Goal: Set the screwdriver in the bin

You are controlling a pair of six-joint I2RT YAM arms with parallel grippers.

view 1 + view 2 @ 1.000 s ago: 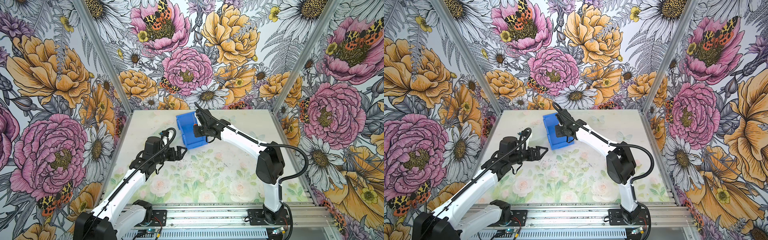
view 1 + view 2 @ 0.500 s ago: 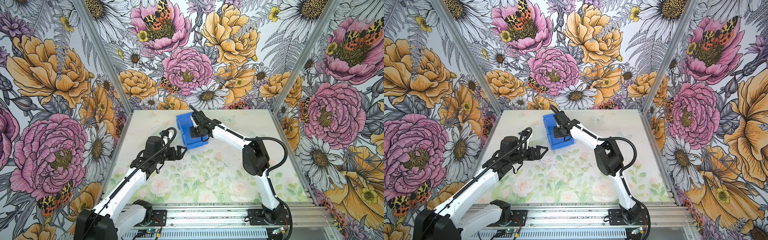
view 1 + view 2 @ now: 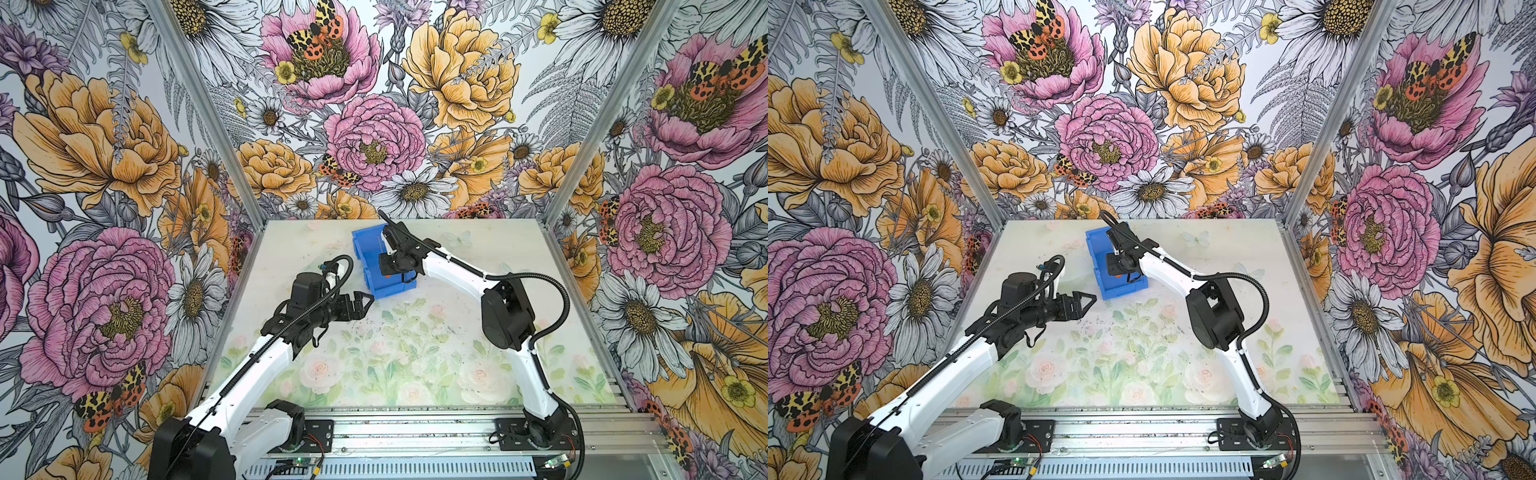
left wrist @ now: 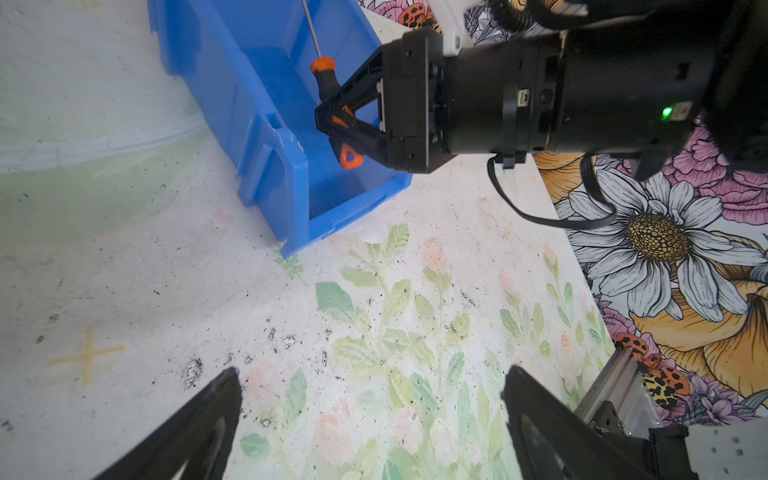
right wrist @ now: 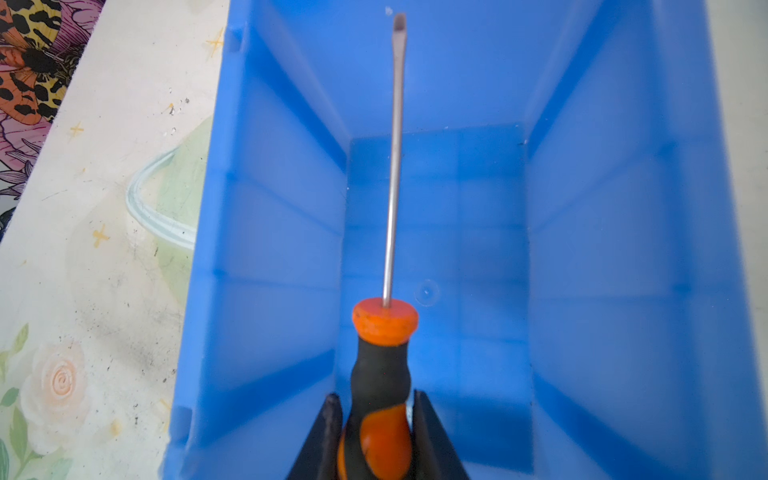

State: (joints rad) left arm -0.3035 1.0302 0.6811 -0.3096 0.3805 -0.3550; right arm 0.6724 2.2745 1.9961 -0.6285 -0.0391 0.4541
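Bin: the blue bin sits on the table, toward the back wall.
In the bin: the screwdriver hangs over the bin's blue floor, held up in the air (I cannot tell if it is below the rim).
Right gripper: its two black fingers squeeze the handle.
Left gripper: fingers spread wide apart, over the table, just beside the bin's near corner.
Table: pale, with soft roses, green leaves, black specks and little yellow crosses.
Walls: big pink, orange and white flowers.
Screwdriver look: orange-and-black handle, orange collar, thin grey shaft, flat tip pointing at the bin's far wall.
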